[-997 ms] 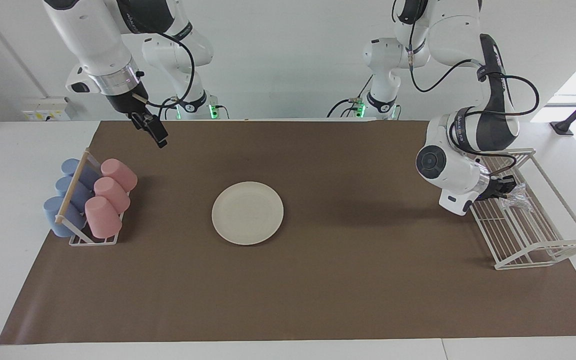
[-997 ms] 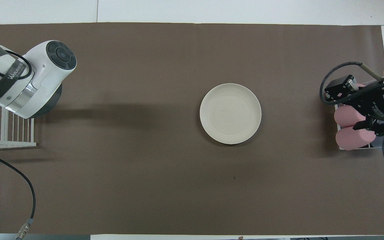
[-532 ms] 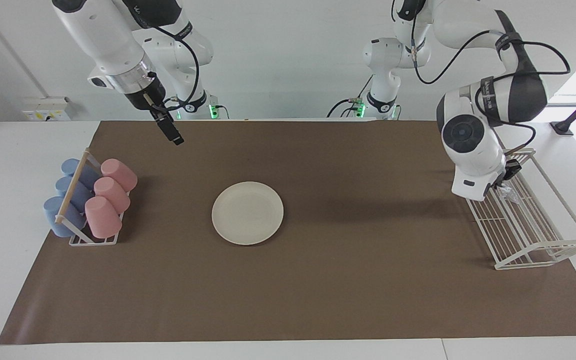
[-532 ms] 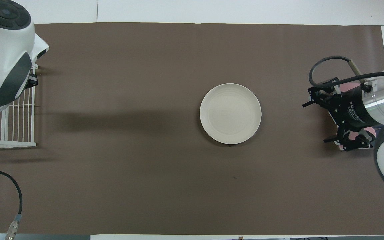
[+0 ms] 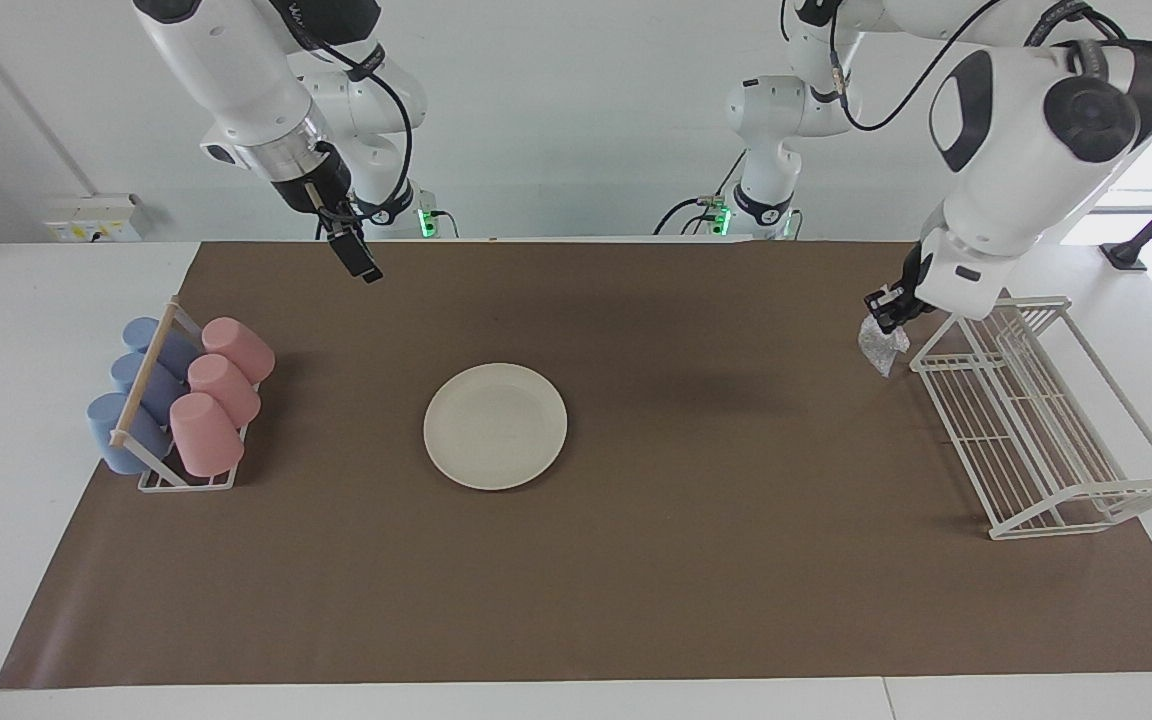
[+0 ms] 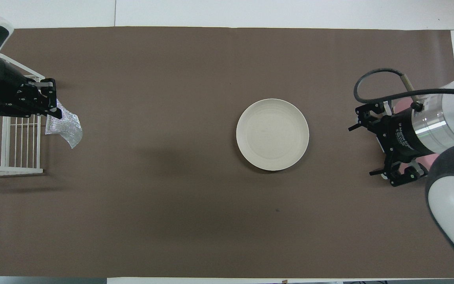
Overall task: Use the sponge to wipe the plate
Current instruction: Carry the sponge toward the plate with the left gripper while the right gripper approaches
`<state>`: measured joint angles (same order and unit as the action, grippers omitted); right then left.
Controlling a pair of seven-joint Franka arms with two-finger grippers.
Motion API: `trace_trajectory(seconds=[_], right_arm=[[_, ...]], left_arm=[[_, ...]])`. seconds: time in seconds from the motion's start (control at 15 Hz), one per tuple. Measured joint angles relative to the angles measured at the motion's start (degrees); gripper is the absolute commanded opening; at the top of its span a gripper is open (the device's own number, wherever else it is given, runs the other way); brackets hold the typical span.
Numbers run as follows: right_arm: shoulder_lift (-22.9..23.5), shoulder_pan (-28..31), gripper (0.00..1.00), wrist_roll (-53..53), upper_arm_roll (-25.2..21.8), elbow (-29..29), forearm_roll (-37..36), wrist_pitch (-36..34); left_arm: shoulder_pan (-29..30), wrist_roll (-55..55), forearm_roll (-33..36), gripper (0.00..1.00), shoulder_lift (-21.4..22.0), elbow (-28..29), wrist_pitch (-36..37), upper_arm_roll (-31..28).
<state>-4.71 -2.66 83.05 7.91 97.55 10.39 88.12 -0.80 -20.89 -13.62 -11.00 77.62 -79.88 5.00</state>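
Cup rack (image 5: 176, 400), pink and blue cups on their sides, sits at the right arm's end of the brown mat (image 5: 736, 580); untouched.

Right gripper (image 5: 368, 272) is up in the air over the mat's cup-rack end, fingers spread, holding nothing. It has drifted off the cup rack toward the table middle over the last second. Looks like it is waiting or lining up, not in play yet.

Plate (image 5: 495, 426) lies flat mid-mat, bare, same spot as before, well apart from both grippers.

Main change: the left gripper (image 5: 886, 305) has come up and out of the wire rack (image 5: 1096, 495) with the sponge (image 5: 880, 346). A second ago it was low in the rack on the pad. Now the fingers are clamped on the sponge's top edge and the pad hangs free below them, over the mat just beside the rack's corner, at the left arm's end of the table.

Meaning: pickup looks done, grasp seems good. Wiping not started. Next job, as I judge it, is carrying the sponge across to the plate and lowering it on. Risk: thin edge grip, floppy pad could slip.
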Motion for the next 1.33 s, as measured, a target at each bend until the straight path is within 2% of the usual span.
trace_trajectory(seconds=[0.13,0.27,0.53,0.8,1.06,1.33], right_arm=[[-0.1,0.0,1.0,8.1,2.3,-0.3,0.0,1.4],[-0.1,0.0,1.0,13.5,4.1,-0.4,0.0,2.4],[-0.2,0.0,1.0,15.5,5.3,-0.4,0.0,2.7],[-0.2,0.0,1.0,18.0,7.0,-0.4,0.0,6.7],[-0.2,-0.1,1.0,28.3,11.8,-0.4,0.1,12.7],[-0.1,-0.2,1.0,36.2,16.3,0.0,0.1,17.2]], left_arm=[[1.4,-0.9,-10.3,0.0,0.8,2.0,-0.1,-0.1],[2.4,-1.3,-21.1,0.0,2.5,7.9,-3.6,-0.2],[2.7,3.9,-39.0,0.0,10.4,26.5,-14.6,0.0],[2.0,12.4,-52.1,0.0,18.7,41.7,-18.4,0.6],[-2.1,21.7,-63.3,0.0,20.6,48.5,-20.9,0.9],[-4.3,33.1,-67.6,0.0,20.5,51.9,-21.3,1.0]])
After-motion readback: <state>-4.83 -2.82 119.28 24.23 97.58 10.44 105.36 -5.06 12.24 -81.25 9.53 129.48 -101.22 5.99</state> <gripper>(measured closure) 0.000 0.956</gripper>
